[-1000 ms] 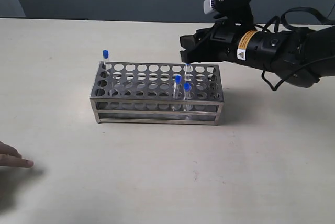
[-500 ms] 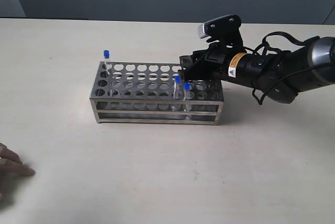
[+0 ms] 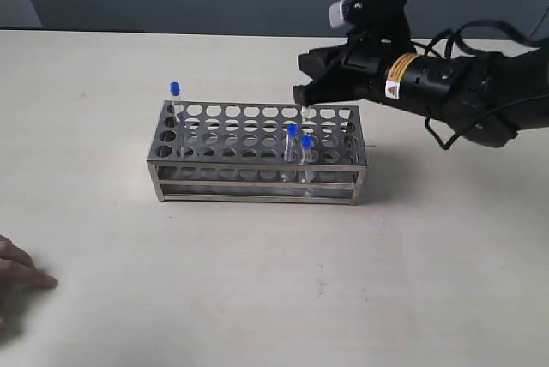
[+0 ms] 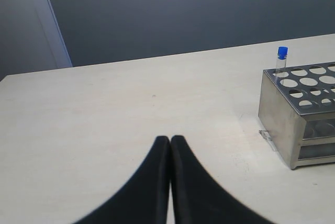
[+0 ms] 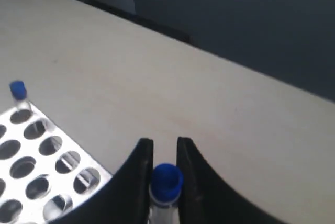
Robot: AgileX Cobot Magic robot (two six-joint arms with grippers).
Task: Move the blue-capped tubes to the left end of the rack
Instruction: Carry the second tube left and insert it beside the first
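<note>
The steel rack [image 3: 257, 183] stands mid-table. One blue-capped tube [image 3: 174, 90] is in its back left corner hole, and two more [image 3: 292, 133] [image 3: 306, 143] stand near the front right. My right gripper [image 3: 305, 99] hovers over the rack's back right and is shut on the fourth tube [image 5: 166, 181]; its clear body [image 3: 307, 113] hangs below the fingers. In the right wrist view the corner tube [image 5: 18, 90] shows far off. My left gripper [image 4: 170, 139] is shut and empty above bare table, with the rack's left end [image 4: 280, 111] and the corner tube [image 4: 282, 53] ahead of it.
A person's fingers [image 3: 19, 266] rest on the table at the exterior view's left edge. A dark wall runs behind the table's far edge. Most of the rack's holes hold nothing.
The right gripper dipped onto the tube at the rack's back right, then rose again with the tube in its fingers. The hand at the left edge shifted slightly.
</note>
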